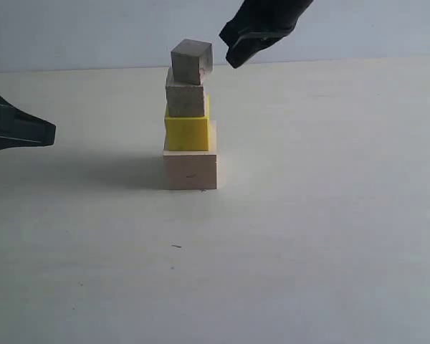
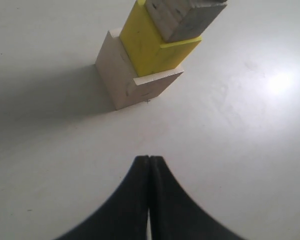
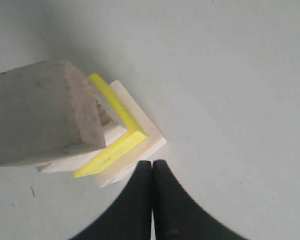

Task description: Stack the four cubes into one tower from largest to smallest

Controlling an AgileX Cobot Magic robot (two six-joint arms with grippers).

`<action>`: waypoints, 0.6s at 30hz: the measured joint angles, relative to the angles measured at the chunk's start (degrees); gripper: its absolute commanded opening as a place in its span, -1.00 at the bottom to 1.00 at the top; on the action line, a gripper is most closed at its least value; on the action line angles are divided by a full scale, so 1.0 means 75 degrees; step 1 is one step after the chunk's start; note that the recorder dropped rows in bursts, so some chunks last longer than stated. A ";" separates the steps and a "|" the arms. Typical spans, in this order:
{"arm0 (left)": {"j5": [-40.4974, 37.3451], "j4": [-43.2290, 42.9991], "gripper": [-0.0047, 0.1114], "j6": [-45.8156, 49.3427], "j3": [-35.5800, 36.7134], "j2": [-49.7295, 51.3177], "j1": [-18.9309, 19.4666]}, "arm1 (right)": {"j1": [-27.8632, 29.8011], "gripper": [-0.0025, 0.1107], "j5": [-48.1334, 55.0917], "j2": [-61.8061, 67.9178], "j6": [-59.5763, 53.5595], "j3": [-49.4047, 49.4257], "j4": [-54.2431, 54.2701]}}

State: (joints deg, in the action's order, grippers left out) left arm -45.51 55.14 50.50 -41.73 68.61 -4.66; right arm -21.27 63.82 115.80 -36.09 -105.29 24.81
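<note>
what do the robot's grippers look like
Both are plain matte black. The left gripper and the right gripper each flare wide at the base and taper in smooth curves to a narrow tip. No cables, labels or markings show.

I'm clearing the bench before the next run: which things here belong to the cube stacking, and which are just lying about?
Job: large wooden cube, yellow cube, small wooden cube, smallest wooden cube, stacked in that order from the bottom.
Lying about: only a tiny dark speck on the table; no other loose items show.
</note>
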 measured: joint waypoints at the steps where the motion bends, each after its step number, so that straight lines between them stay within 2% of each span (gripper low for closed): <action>1: 0.0000 0.0005 -0.92 0.0000 0.0000 0.0000 0.0000 | 0.0000 -0.96 0.0063 -0.0038 0.0019 0.0000 0.0073; 18: 0.0064 0.0013 -0.92 0.0000 0.0000 0.0000 0.0000 | 0.0000 -0.96 0.0329 -0.0053 0.0102 0.0000 0.0620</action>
State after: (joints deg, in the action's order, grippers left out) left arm -45.03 55.23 50.50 -41.73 68.61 -4.66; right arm -21.27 66.28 115.41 -35.32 -105.29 29.46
